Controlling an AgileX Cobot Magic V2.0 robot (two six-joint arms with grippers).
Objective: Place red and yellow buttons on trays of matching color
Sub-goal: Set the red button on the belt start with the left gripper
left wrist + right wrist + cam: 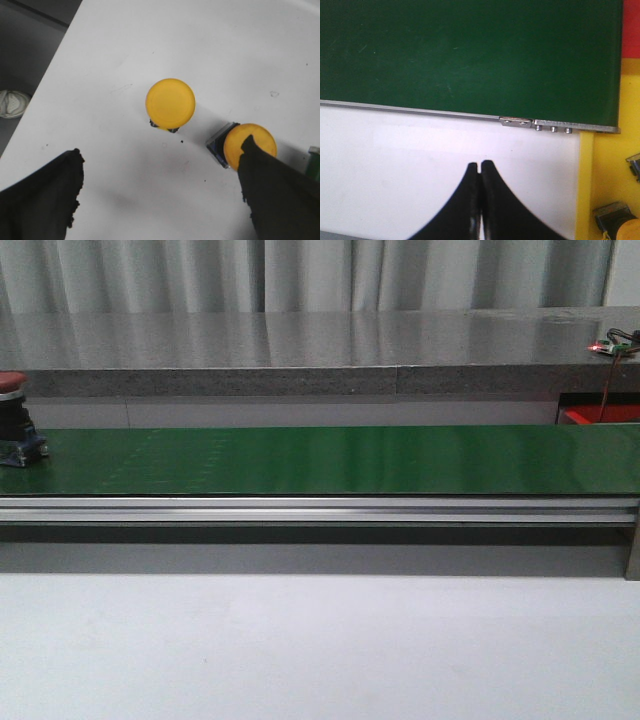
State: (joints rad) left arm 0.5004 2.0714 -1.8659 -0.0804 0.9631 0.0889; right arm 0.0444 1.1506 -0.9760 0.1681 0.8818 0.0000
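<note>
Long green conveyor belt (330, 460) across the white desk (320, 650), with a red button (14, 418) at its far left end, two yellow buttons (170, 102) on the desk under the wide-open, empty left gripper (160, 195), right gripper (480, 200) closed on nothing beside a yellow tray (607, 175).

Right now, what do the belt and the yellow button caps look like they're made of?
Belt: seemingly rubber or PVC, smooth green with a soft sheen reflecting light. Yellow caps: probably molded plastic, matte, evenly colored, round, with no glare.
</note>
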